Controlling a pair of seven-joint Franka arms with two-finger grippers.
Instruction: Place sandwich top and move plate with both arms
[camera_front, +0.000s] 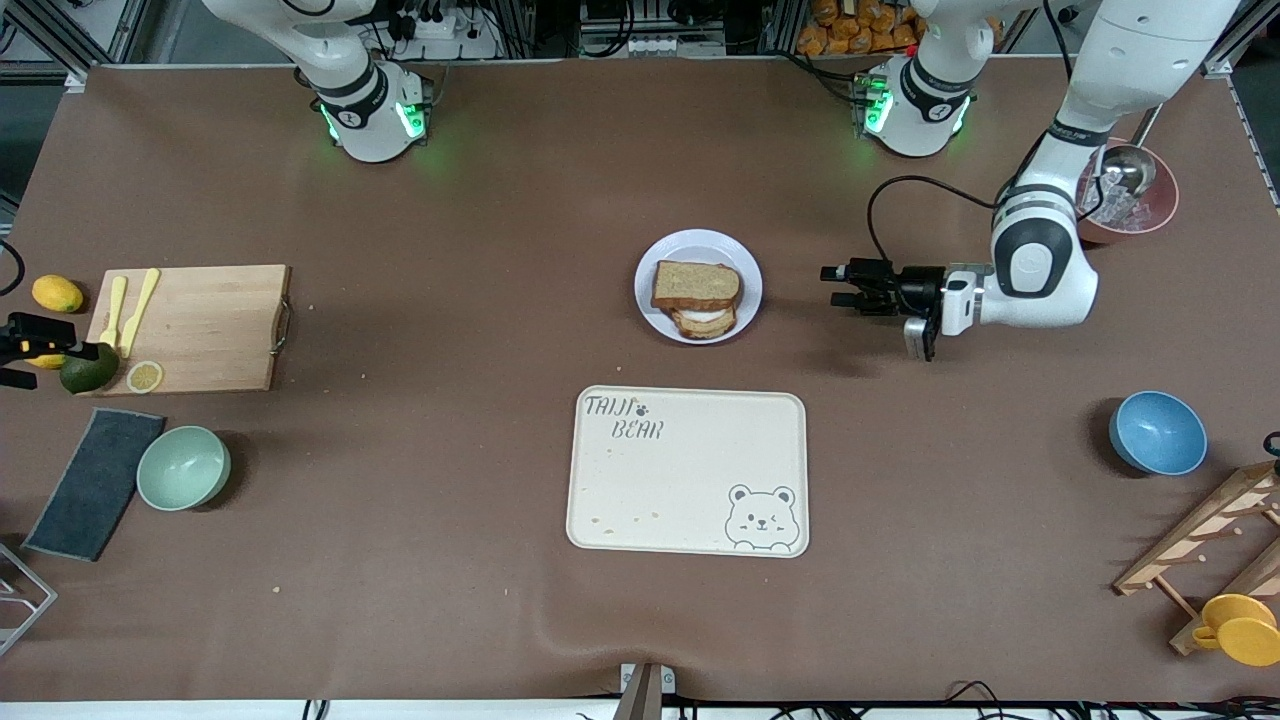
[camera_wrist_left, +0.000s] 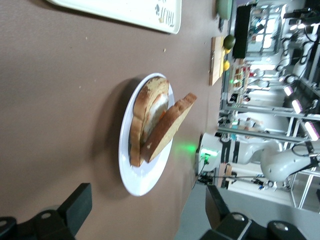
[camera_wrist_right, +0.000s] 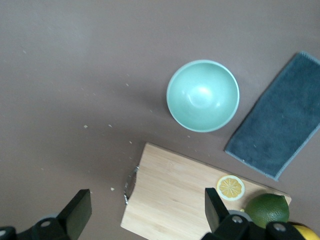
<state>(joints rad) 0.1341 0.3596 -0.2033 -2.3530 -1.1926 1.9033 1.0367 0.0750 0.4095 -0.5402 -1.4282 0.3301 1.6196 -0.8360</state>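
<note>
The white plate stands mid-table. The sandwich top lies on it, propped at a slant on the egg toast. My left gripper hovers low and level beside the plate on the left arm's end, open and empty, pointing at it. The left wrist view shows the plate, the leaning sandwich top and my left gripper a short way from the rim. My right gripper hangs open and empty, high over the handle end of the wooden cutting board.
A cream bear tray lies nearer the camera than the plate. The cutting board, mint bowl and grey cloth are at the right arm's end. A blue bowl and wooden rack are at the left arm's end.
</note>
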